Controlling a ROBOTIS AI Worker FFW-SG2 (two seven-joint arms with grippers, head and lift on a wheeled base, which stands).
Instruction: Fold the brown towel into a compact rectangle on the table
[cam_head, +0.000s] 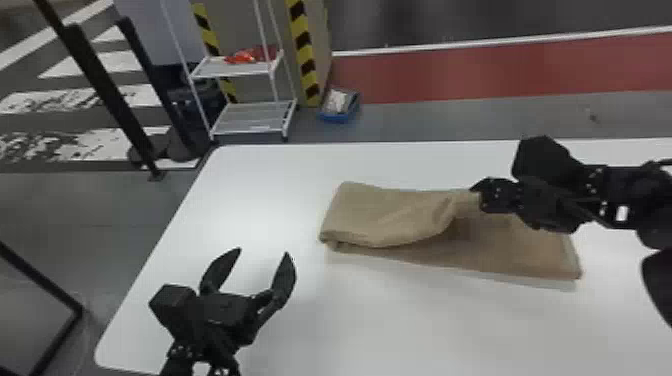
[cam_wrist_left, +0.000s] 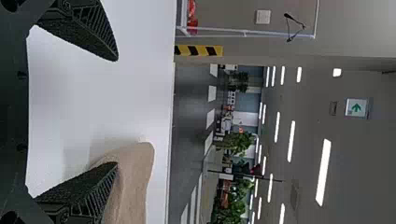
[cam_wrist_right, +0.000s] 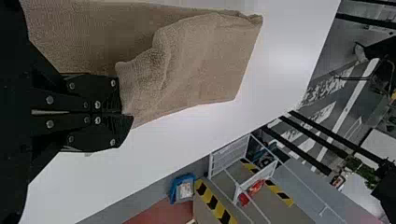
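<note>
The brown towel (cam_head: 395, 212) lies on the white table, its left part doubled over in a raised, rounded fold and its right part stretched flatter. At the towel's far edge is my right gripper (cam_head: 475, 191). In the right wrist view the right gripper (cam_wrist_right: 126, 115) is shut, with the towel's edge (cam_wrist_right: 149, 88) caught at its tips. My left gripper (cam_head: 262, 251) stands open above the table, left of and nearer than the towel, holding nothing. In the left wrist view the left gripper (cam_wrist_left: 116, 112) has its fingers wide apart, one overlapping the view of the towel (cam_wrist_left: 133, 186).
The white table (cam_head: 260, 200) extends around the towel, with its left edge beyond the left gripper. Past the far edge stand a white wire shelf (cam_head: 250, 117) and a blue bin (cam_head: 340, 119) on the floor. Black posts rise at the far left.
</note>
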